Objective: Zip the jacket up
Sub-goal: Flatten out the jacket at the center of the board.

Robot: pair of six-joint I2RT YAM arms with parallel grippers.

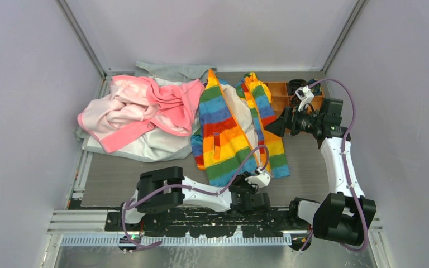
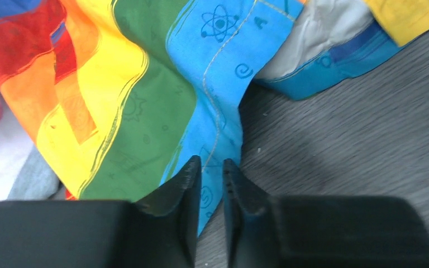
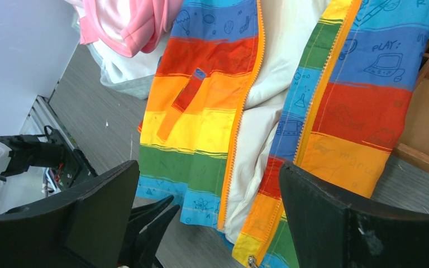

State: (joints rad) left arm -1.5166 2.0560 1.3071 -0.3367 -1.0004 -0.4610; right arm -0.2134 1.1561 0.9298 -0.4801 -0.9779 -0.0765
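The jacket lies unzipped on the table, rainbow stripes up and cream lining showing between the two orange zipper halves. A metal zipper slider sits at the bottom of the right half. My left gripper is low at the blue bottom hem. Its jaws stand a narrow gap apart with the hem's edge showing in that gap, and whether they pinch it is unclear. The right wrist view shows those same fingertips at the hem. My right gripper hovers wide open above the jacket, holding nothing.
A crumpled pink garment lies left of the jacket, on pale cloth, with a grey garment behind it. An orange compartment tray stands at the back right, touching the jacket's right side. Walls enclose the table on three sides.
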